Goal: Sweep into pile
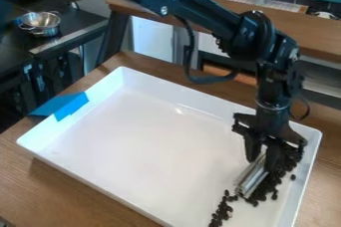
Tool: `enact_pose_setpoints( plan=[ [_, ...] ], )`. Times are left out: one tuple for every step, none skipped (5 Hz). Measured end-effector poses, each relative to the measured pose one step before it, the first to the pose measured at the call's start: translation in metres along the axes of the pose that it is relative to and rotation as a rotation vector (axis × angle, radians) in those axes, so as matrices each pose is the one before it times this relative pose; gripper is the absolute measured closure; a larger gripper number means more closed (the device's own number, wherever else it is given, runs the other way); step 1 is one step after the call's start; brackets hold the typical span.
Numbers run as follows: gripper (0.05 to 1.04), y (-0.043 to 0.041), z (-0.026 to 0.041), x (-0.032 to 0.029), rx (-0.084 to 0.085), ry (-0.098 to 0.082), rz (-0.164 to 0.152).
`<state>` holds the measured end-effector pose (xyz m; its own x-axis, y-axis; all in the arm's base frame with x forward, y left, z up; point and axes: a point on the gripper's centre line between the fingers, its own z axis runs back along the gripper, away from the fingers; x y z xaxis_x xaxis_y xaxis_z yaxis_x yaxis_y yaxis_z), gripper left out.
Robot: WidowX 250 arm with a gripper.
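Wooden table [60,191]: under a white tray [146,146], blue tape [70,105] over its left rim in view.
Gripper [259,164]: closed on the upper end of a metal sweeper [252,178], low by the tray's right side.
Sweeper's long axis: slanting down and left in view, away from the fingertips.
Dark beans [288,161]: heaped along the sweeper's right flank, trailing past its lower end (stragglers, mostly).
Next sweep: probably best made from beyond that trail, back toward the heap; easy to scatter otherwise.

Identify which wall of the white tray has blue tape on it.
The upper-left wall, as viewed: blue tape folds over its rim, while the others show none.
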<state>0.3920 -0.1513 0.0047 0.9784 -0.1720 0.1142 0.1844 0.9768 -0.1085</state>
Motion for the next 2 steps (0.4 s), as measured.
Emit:
enact_pose_setpoints(
  plan=[
    [0.740, 0.00211, 0.00031, 0.00164, 0.0163, -0.0157, 0.0427],
    [0.740, -0.00023, 0.00036, 0.00075, -0.0028, -0.0120, 0.0042]
  ],
)
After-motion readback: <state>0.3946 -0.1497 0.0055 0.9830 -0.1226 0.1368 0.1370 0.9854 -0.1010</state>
